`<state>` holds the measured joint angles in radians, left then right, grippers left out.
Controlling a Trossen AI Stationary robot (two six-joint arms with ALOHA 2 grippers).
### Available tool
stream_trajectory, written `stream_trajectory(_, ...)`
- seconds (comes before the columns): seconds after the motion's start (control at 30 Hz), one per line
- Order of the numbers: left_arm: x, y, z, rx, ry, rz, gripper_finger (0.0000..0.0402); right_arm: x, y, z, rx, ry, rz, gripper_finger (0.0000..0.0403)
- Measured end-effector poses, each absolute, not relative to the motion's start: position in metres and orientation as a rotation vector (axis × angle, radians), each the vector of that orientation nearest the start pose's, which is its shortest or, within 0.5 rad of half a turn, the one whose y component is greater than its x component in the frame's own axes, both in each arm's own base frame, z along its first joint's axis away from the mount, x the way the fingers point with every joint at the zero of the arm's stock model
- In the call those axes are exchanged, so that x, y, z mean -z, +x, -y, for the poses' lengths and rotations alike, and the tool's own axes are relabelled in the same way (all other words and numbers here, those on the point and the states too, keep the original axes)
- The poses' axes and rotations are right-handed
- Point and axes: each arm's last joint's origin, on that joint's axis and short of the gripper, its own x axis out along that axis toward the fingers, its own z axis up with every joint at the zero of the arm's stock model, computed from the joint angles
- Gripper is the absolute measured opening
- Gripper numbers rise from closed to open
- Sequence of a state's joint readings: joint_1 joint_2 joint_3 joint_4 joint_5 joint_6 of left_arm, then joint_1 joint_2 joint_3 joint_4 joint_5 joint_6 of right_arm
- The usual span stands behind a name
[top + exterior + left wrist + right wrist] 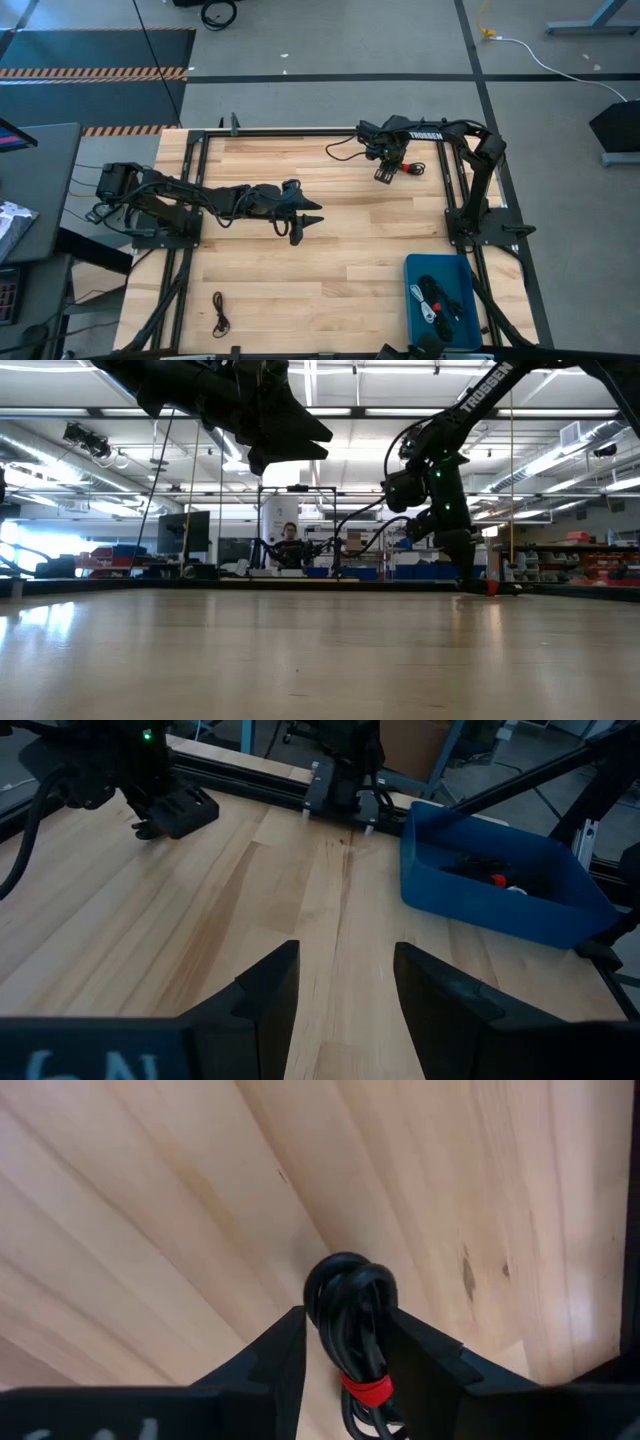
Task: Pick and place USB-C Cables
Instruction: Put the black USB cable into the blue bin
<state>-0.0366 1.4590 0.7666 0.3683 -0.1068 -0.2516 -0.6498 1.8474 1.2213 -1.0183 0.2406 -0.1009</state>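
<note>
We're seeing our dark right two-finger gripper [386, 172] pointing down from a folded arm at the table's far side, fingers [270, 1355] closing around a bundle. Our dark left two-finger gripper [306, 226] is hovering mid-table, arm outstretched, fingers [268, 985] parted.

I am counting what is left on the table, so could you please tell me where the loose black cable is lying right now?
In the high view the loose black cable lies alone on the table's near left area, far left of the blue tray and nearer than the left tool.

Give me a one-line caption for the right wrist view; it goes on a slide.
Right tool closing on a black cable bundle with a red band, on the wooden table.
</note>
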Motion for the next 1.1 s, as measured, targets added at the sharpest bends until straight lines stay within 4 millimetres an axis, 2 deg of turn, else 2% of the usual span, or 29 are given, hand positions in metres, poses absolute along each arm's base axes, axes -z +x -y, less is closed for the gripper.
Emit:
stream_trajectory(0.17,-0.225,0.309,0.008,-0.110,-0.226,-0.313,0.0172,-0.167,0.250,0.199,0.605,0.262,-1.681,0.0096)
stream_trajectory(0.4,-0.225,0.309,0.008,-0.110,-0.226,-0.313,0.0172,-0.167,0.250,0.201,0.634,0.232,-1.683,0.0012)
stream_trajectory(0.67,-0.225,0.309,0.008,-0.110,-0.226,-0.313,0.0172,-0.167,0.250,0.198,0.600,0.247,-1.687,0.0005)
stream_trajectory(0.8,-0.225,0.309,0.008,-0.110,-0.226,-0.313,0.0172,-0.174,0.254,0.193,0.576,0.237,-1.709,0.0003)
stream_trajectory(0.97,-0.225,0.309,0.008,-0.110,-0.226,-0.313,0.0172,-0.199,0.265,0.182,0.553,0.207,-1.662,0.0002)
stream_trajectory(1.1,-0.225,0.309,0.008,-0.110,-0.226,-0.313,0.0172,-0.225,0.276,0.162,0.484,0.226,-1.562,0.0001)
